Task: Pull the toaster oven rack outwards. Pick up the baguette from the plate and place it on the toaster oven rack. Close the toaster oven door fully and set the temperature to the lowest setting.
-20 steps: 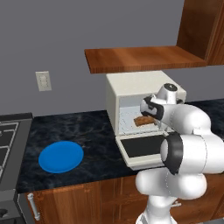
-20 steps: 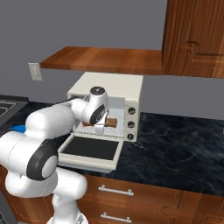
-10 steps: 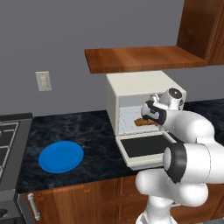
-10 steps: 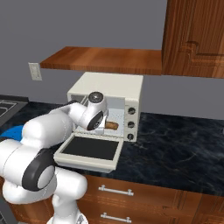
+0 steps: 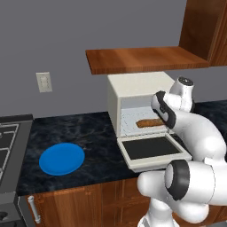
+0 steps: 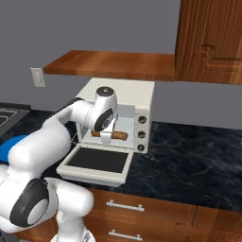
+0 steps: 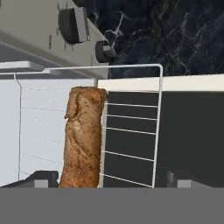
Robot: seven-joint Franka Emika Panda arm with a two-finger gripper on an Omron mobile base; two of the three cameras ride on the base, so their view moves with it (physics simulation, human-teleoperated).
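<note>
The fingers [image 7: 39, 177] stand spread wide and released, with the baguette [image 7: 83, 138] lying free between them on the toaster oven rack [image 7: 131, 131]. Along its long side runs the rack's front wire, overhanging the lowered toaster oven door [image 5: 153, 148]. The hand view shows the knobs [image 7: 72, 24] beyond; the left base view shows the blue plate [image 5: 62, 158] well off on the counter [image 5: 97, 146], beside the toaster oven [image 6: 142, 97].

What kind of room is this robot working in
It looks like a home kitchen, rendered in simulation. A toaster oven sits open on a dark marble-look counter with a baguette on its rack. There are wooden cabinets above and a stove edge at the left.
</note>
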